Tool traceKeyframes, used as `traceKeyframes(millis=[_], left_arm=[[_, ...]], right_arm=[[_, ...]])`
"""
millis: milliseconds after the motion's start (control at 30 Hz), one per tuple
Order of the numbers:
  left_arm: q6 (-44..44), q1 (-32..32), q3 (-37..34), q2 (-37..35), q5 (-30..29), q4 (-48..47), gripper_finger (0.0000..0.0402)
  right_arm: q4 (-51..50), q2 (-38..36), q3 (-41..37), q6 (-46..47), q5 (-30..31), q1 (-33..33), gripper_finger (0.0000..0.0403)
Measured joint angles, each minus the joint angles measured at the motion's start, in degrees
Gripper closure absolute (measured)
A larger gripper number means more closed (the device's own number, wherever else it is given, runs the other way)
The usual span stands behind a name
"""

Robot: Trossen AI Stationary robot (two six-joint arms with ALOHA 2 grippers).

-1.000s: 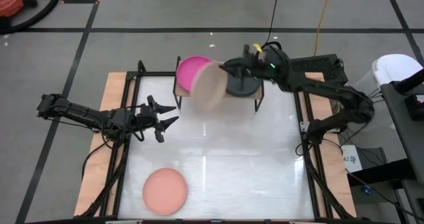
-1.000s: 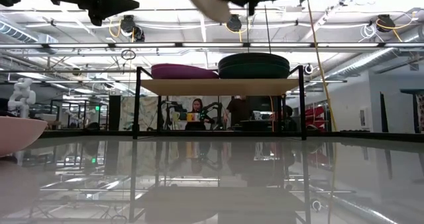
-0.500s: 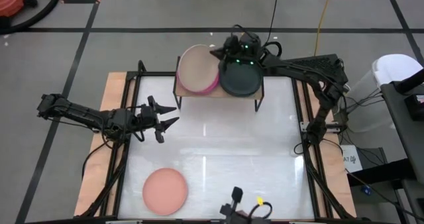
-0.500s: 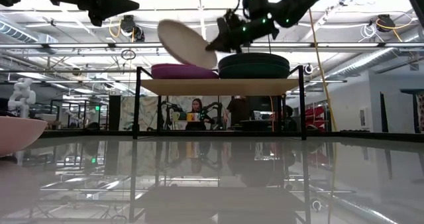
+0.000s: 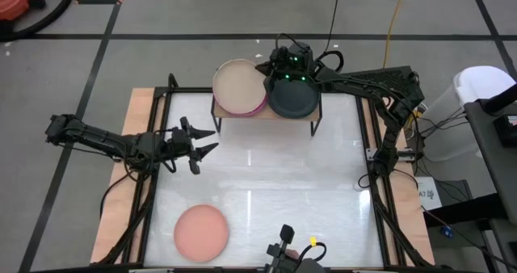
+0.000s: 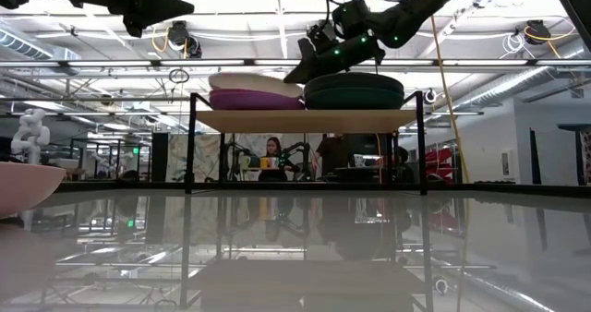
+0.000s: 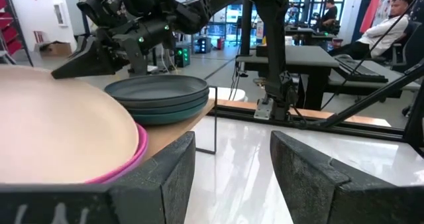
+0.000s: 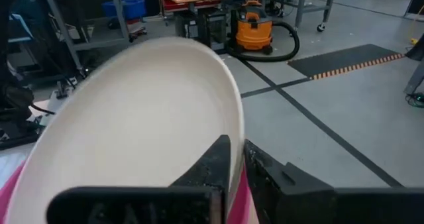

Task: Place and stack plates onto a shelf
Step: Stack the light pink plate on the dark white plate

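Placing step nearly done: beige plate (image 5: 238, 86) lying on the magenta plate (image 5: 257, 107) at the left half of the shelf (image 5: 265, 116), level in the low view, its rim held pinched between the fingers of the right end effector (image 5: 265, 69). Beside it on the same board, a stack of dark teal plates (image 5: 292, 98), touching or nearly touching the beige rim; cannot tell which. In the right wrist view, the two dark fingers closed down thin on the beige rim (image 8: 228, 114), magenta edge peeking out underneath. Left end effector (image 5: 203, 140) hovering over the white worktop (image 5: 266, 184) near its left edge, fingers spread apart, holding nothing; from its own camera, a view across to the shelf with beige on magenta and the three teal plates beyond. Salmon pink plate (image 5: 201, 232) lying alone at the near left part of the worktop, well apart from the shelf. Judged next: release of the beige rim, then withdrawal clear of the stack without dragging the plate sideways or nudging the teal pile. After that, probably the salmon plate, closest to the left arm. Risk: a rim grip opening unevenly could skid the beige plate off-centre on the magenta one.
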Motion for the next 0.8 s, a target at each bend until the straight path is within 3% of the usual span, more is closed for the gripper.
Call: traceKeyframes(millis=[367,500,633,733,800], left_arm=[[-0.52,0.0,0.0,0.0,0.0,-0.11,0.0202],[-1.05,0.0,0.0,0.01,0.0,-0.37,0.0202],[-1.77,0.0,0.0,0.01,0.0,-0.46,0.0202],[-4.03,-0.04,0.0,0.0,0.45,-1.22,0.0202],[-5.47,-0.04,0.0,0.02,0.58,-2.86,0.0202]], right_arm=[[-0.25,-0.36,0.0,0.49,-0.37,0.35,0.0322],[-1.5,-3.52,-0.11,-0.4,-0.55,1.15,0.0304],[-4.92,-10.39,-0.03,-0.59,-8.54,2.14,0.0297],[-16.16,-16.94,-0.02,-2.01,-15.55,3.74,0.0297],[-25.48,-21.62,-0.7,-5.19,-16.74,5.55,0.0297]])
